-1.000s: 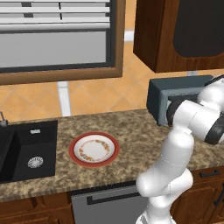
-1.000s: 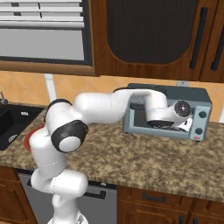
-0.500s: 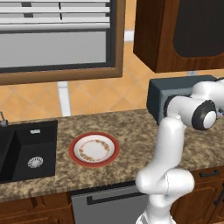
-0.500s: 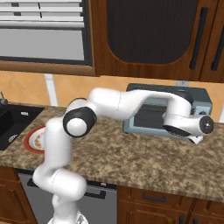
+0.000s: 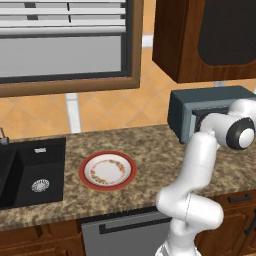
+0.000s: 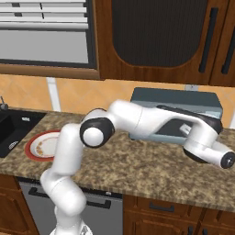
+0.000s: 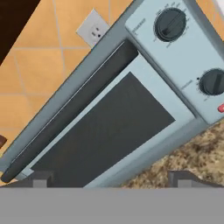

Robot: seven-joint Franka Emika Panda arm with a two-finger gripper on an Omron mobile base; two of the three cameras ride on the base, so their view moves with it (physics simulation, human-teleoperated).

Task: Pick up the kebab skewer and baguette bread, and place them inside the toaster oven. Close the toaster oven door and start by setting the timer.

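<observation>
The hand (image 7: 109, 177) is in front of the toaster oven (image 6: 176, 103), and its 2 finger tips (image 7: 40, 178) stand wide apart with nothing between them. Just beyond them, the toaster oven door (image 7: 105, 131) is shut, with its long dark handle (image 7: 70, 111) along the top edge. Beside the door are 2 round dark knobs (image 7: 169, 24) and a small red mark (image 7: 221, 108). The oven stands on the speckled counter (image 6: 137, 170). Well apart to the left, a red-rimmed plate (image 5: 107, 170) lies beside the black sink (image 5: 30, 172). Behind, there is an outlet (image 7: 93, 29) on the orange wall, a window (image 5: 65, 45) and dark cabinets (image 6: 160, 41).
</observation>
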